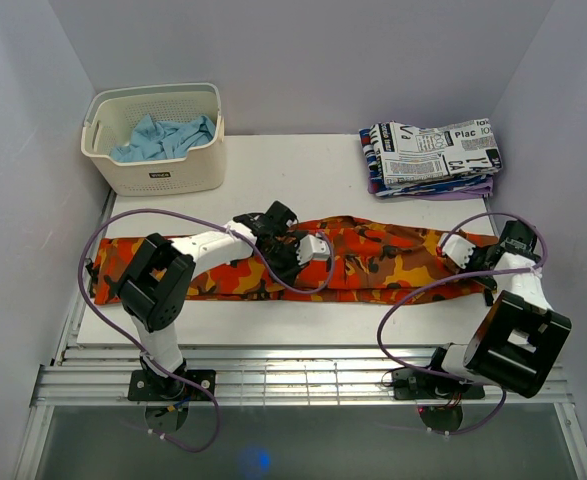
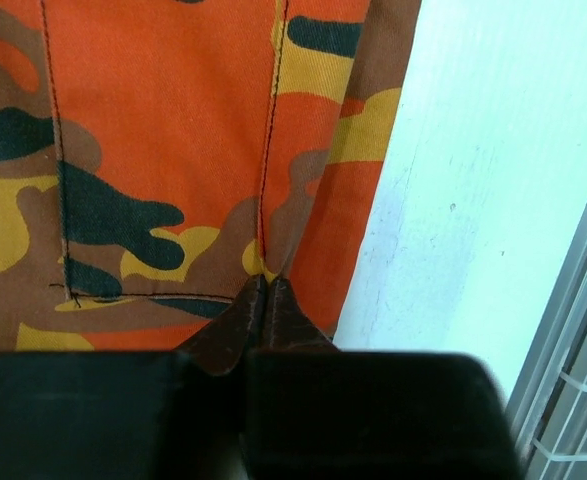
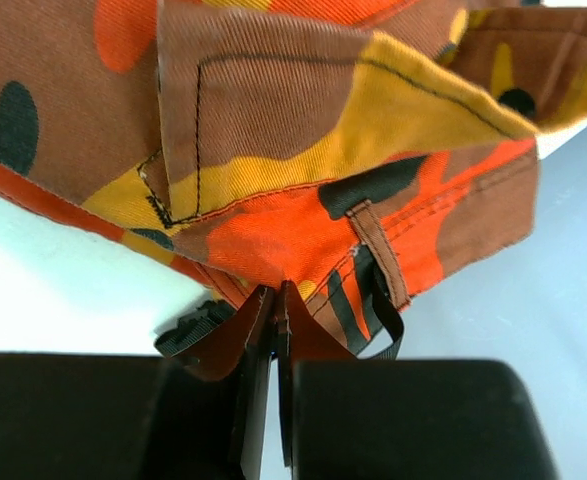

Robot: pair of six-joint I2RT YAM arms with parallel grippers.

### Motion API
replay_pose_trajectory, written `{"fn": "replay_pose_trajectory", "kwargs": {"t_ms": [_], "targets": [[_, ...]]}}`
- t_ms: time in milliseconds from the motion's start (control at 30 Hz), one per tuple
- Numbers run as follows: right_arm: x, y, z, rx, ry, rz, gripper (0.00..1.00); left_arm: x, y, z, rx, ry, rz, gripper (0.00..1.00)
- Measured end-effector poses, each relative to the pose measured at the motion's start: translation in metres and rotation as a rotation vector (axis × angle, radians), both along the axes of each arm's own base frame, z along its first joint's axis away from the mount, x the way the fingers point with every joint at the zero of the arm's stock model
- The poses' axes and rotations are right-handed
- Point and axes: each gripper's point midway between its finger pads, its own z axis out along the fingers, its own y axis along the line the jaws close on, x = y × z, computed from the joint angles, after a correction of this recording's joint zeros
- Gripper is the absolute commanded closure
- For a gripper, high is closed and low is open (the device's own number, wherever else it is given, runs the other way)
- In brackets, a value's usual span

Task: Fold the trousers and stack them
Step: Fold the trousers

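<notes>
The orange camouflage trousers (image 1: pixel 383 258) lay as a long band across the white table (image 1: pixel 293 165), from the left edge to the right edge, near the 2 arm bases. The left gripper (image 1: pixel 311 250) was at the middle of this band. In the left wrist view its 2 fingers were pressed together on a small pinch of the cloth, close to the near edge of the trousers. The right gripper (image 1: pixel 465 255) was at the right end of the band. In the right wrist view its fingers were clenched on the cloth beside a belt loop (image 3: pixel 378 240), and a layer of the fabric was turned over above them. At the far left stood a cream basket (image 1: pixel 163 175) with a blue cloth (image 1: pixel 163 138) inside. At the far right lay a stack of folded trousers with newspaper print (image 1: pixel 433 155), well apart from the camouflage pair.
</notes>
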Motion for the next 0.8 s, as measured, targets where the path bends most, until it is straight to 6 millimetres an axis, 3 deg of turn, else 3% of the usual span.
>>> {"fn": "replay_pose_trajectory", "kwargs": {"t_ms": [233, 367, 567, 667, 800], "targets": [[0.02, 0.005, 0.035, 0.021, -0.068, 0.028, 0.92, 0.002, 0.004, 0.008, -0.009, -0.015, 0.005, 1.0], [0.025, 0.009, 0.058, 0.021, -0.12, 0.048, 0.92, 0.007, 0.01, 0.029, -0.037, -0.054, 0.019, 1.0], [0.017, 0.015, 0.071, -0.001, -0.142, 0.088, 0.92, 0.004, 0.02, 0.064, -0.074, -0.131, 0.002, 1.0], [0.008, 0.02, 0.064, -0.017, -0.141, 0.118, 0.92, -0.006, 0.028, 0.062, -0.063, -0.133, -0.021, 1.0], [-0.016, 0.028, 0.02, 0.001, -0.035, 0.142, 0.92, -0.022, 0.039, 0.036, -0.013, -0.069, -0.043, 1.0]]}}
